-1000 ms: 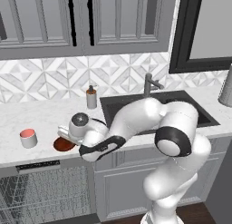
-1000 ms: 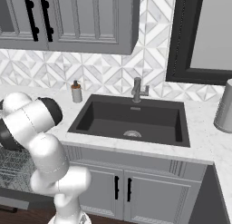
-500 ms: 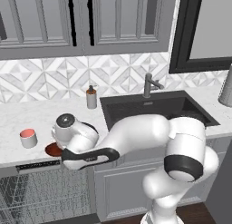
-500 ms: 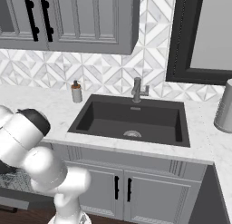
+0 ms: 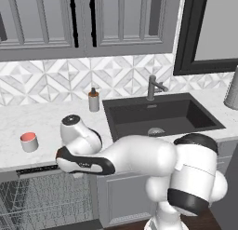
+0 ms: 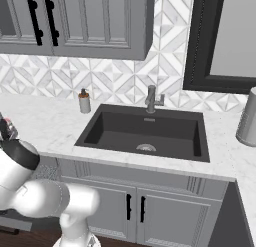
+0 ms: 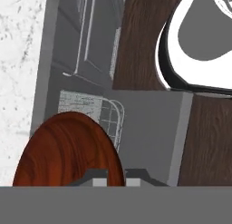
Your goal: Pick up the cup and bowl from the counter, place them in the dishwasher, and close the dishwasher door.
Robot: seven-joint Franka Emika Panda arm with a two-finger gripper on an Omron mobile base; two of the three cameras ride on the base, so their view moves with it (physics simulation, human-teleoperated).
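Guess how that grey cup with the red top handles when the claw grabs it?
The short light-grey cylinder cup with a salmon-red top looks rigid, so probably no flex. Squat and upright on the white marble counter, it seems unlikely to tip. Its smooth round wall might slip, and would likely roll if knocked over.

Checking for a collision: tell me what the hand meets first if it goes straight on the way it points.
Probably the bowl, which lies right ahead of the hand. Beyond it is the dishwasher rack, though depth is unclear.

Grey panelled wall cabinets [image 5: 83, 19] hang above a diamond-patterned tile backsplash [image 6: 120, 81]. A dark-framed window [image 6: 225, 38] adjoins. Floor: dark wood [image 7: 149, 37].
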